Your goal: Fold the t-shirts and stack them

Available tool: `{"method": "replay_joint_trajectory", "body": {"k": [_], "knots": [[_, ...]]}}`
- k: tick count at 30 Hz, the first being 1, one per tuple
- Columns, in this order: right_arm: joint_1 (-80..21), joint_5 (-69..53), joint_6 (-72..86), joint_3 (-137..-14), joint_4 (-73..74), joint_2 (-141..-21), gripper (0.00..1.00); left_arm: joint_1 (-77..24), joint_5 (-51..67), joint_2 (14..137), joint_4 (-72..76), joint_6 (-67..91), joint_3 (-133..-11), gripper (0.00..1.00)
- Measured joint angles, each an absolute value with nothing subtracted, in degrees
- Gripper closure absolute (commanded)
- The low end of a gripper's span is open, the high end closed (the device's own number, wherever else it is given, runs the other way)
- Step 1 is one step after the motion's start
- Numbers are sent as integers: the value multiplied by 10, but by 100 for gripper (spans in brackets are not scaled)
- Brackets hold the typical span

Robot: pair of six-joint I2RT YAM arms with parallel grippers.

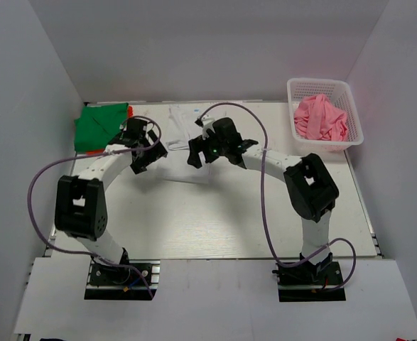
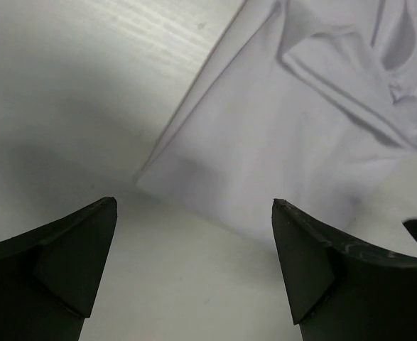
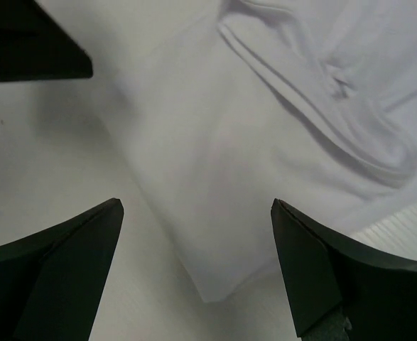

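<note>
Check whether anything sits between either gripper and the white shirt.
Nothing visible. The left gripper and right gripper are both open, each over a corner of the white shirt. Each wrist view shows only cloth and bare table between the fingers.

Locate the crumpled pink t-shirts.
In the overhead view, the crumpled pink t-shirts lie inside the white plastic basket at the far right corner of the white table.
</note>
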State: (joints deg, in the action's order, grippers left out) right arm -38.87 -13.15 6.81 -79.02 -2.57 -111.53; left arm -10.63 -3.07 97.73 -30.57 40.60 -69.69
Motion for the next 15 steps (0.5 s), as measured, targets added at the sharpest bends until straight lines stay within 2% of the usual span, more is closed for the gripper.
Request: {"method": "replay_joint_trajectory", "body": {"k": [7,15], "knots": [[-422,-176,56,-886,-34,-1226,10,-106,-54,792,-308,444,-563,0],[-424,-134,58,-1001,-33,-1336,10,-106,-56,728,-320,462,-498,0]]}}
